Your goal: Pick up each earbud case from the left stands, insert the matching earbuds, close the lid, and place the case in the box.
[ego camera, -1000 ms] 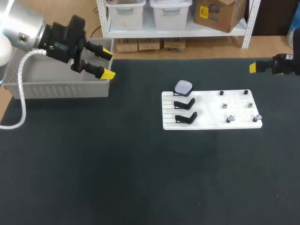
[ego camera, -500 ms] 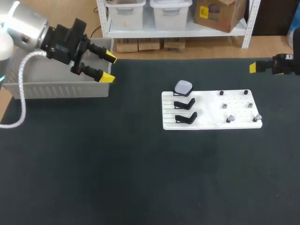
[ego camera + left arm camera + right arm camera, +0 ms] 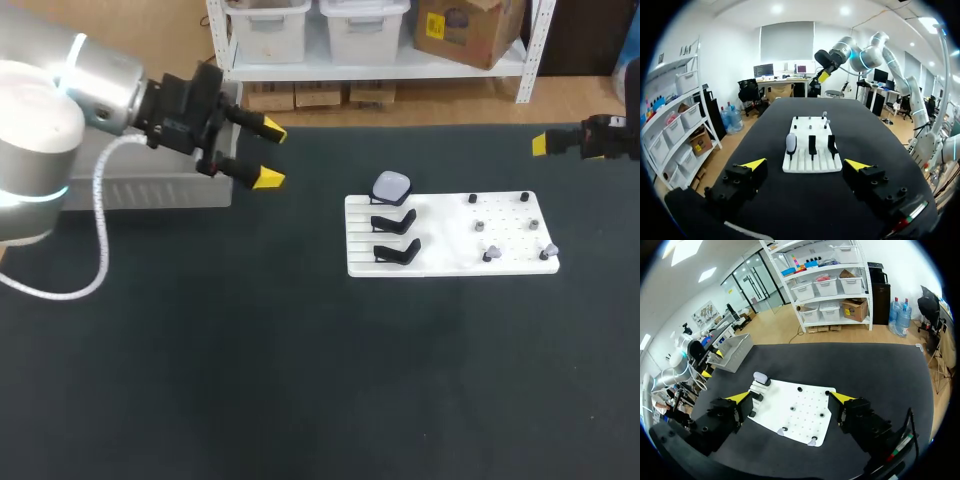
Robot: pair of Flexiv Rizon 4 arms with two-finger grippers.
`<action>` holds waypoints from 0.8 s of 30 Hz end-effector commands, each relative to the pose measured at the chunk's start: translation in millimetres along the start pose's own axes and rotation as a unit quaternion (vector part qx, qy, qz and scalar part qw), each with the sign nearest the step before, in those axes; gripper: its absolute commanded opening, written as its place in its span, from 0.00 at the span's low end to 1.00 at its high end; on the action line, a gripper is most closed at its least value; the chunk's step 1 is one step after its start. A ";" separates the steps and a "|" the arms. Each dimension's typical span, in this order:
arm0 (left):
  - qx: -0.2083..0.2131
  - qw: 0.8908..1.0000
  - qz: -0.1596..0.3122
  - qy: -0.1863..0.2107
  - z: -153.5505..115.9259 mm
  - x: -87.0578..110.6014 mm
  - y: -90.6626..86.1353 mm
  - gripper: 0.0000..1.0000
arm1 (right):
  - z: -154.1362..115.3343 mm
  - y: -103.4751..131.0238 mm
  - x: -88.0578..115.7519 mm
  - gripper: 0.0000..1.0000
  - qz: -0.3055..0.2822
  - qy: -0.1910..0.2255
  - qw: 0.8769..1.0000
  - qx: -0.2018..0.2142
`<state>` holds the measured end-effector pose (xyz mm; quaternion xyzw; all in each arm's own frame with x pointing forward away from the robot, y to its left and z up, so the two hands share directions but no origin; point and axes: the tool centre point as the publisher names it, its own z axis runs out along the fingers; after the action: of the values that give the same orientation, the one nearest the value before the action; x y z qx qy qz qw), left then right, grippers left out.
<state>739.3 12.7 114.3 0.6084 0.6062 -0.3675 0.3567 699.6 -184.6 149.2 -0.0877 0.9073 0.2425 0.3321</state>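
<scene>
In the head view, our left gripper [image 3: 265, 154] hangs over the dark table [image 3: 300, 380], just past the right end of the grey box [image 3: 160, 190]. Its yellow-tipped fingers are spread apart and hold nothing. Well off to its right lies the white board [image 3: 450, 262]. Three black stands [image 3: 393, 220] sit in a column on the board's left part. The earbud case [image 3: 391, 186] rests on the rearmost one, and the two nearer ones are bare. A few small grey earbuds [image 3: 490, 254] sit on the board's right part. Our right gripper [image 3: 540, 144] is at the table's far right edge, well apart from the board, and from here we cannot tell how its fingers stand.

In the left wrist view, the left gripper [image 3: 806, 165] shows both fingers wide apart with nothing between them. The white board [image 3: 799, 162] lies straight ahead. The earbud case [image 3: 791, 142] stands upright on an end stand, beside the two bare stands [image 3: 812, 145]. The earbuds [image 3: 825, 116] are on the board's far part.

In the right wrist view, the right gripper [image 3: 790, 397] is also spread wide and grips nothing. The white board [image 3: 800, 412] lies ahead of and below it. The earbud case [image 3: 760, 376] is at the board's far corner, and the earbuds [image 3: 812, 441] sit near the closer edge. The box [image 3: 735, 351] stands farther off.
</scene>
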 end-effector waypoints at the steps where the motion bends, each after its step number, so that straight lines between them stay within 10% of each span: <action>1: 0.034 0.999 0.015 -0.023 19.4 3.1 15.4 1.00 | -0.5 0.2 0.1 1.00 0.000 0.000 1.000 0.001; 13: 0.033 0.999 0.004 -0.030 56.0 8.3 20.8 0.87 | -0.5 0.2 0.1 1.00 0.000 0.000 1.000 0.001; 24: 0.049 0.999 -0.014 -0.013 80.9 18.0 30.4 0.98 | -0.5 0.2 0.1 1.00 0.000 0.000 1.000 0.001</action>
<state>757.4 -44.0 66.4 0.6086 0.5928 -0.4044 0.3386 699.6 -184.6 149.2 -0.0877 0.9073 0.2425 0.3321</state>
